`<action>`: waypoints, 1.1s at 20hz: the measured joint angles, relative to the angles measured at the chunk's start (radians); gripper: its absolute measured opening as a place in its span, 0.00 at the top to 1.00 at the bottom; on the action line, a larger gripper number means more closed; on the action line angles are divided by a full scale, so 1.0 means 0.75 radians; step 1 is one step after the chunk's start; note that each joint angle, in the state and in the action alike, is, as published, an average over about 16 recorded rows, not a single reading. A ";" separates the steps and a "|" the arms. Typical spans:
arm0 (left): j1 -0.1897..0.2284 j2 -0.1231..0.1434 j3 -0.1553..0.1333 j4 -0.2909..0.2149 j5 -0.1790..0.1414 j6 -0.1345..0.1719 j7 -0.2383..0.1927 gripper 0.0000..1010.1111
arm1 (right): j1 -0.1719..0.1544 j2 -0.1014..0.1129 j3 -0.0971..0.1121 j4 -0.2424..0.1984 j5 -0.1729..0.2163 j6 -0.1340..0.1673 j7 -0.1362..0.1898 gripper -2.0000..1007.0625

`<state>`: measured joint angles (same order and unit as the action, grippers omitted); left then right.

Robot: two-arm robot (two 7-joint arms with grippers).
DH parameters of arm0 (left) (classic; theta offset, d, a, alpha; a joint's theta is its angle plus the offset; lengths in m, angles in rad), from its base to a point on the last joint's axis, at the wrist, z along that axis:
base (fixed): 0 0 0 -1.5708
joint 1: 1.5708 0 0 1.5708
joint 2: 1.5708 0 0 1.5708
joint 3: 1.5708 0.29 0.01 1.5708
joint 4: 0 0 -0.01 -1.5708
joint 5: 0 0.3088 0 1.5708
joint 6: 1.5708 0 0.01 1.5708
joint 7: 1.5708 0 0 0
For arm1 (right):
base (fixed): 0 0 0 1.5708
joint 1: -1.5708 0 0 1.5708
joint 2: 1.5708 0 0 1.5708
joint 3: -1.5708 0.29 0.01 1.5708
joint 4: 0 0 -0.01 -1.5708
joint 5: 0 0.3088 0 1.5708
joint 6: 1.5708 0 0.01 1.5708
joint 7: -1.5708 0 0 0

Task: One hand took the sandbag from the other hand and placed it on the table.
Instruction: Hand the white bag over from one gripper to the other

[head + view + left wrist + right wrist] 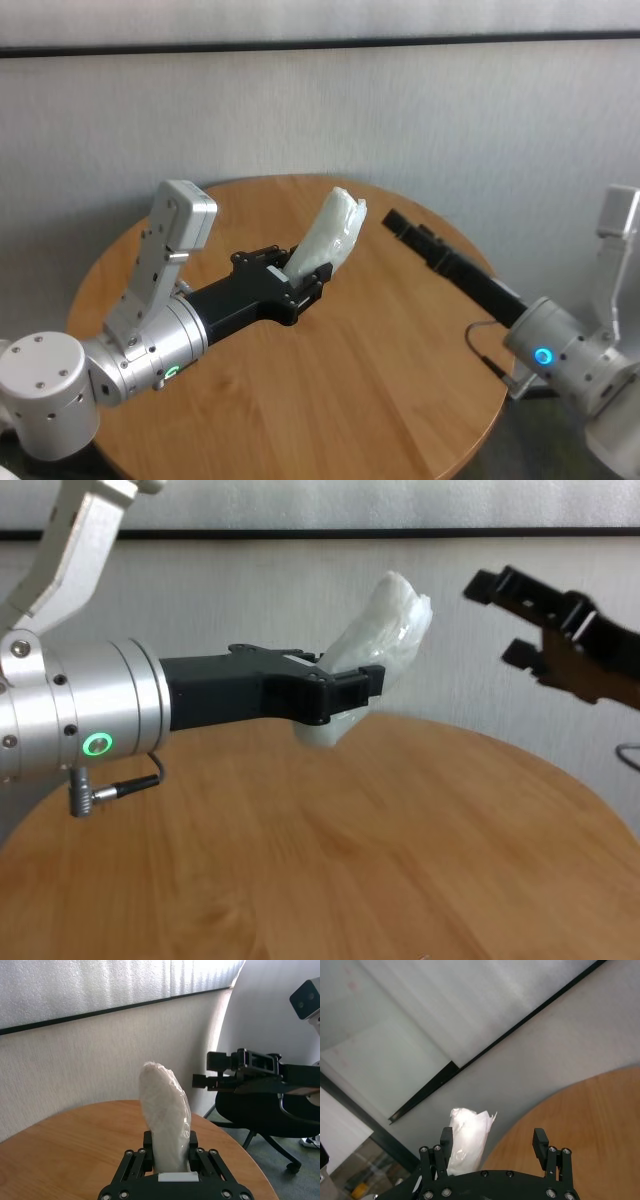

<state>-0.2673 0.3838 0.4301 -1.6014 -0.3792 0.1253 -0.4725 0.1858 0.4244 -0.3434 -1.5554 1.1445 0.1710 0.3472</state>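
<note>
The round wooden surface (330, 380) fills the lower middle of the head view, against a pale wall. The left end effector (300, 285), on the silver wrist with the green ring, reaches from the lower left toward the centre of the frame and is clenched on the lower end of the sandbag (330, 238). The white pouch stands tilted up and to the right, held clear above the wood. The right end effector (395, 222), on the blue-ringed wrist, comes in from the lower right with its fingers spread wide and holding nothing, just right of the sandbag's upper end and apart from it.
</note>
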 joint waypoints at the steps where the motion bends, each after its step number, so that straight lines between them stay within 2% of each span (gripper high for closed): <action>1: 0.000 0.000 0.000 0.000 0.000 0.000 0.000 0.59 | 0.008 -0.001 -0.009 0.004 0.003 0.004 0.006 0.01; 12: 0.000 0.000 0.000 0.000 0.000 0.000 0.000 0.59 | 0.102 -0.016 -0.110 0.063 0.020 0.038 0.046 0.01; 22: 0.000 0.000 0.000 0.000 0.000 0.000 0.000 0.59 | 0.169 -0.043 -0.170 0.117 0.047 0.051 0.055 0.01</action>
<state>-0.2673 0.3838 0.4301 -1.6014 -0.3793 0.1253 -0.4725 0.3126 0.3923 -0.4711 -1.4677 1.1794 0.2093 0.3888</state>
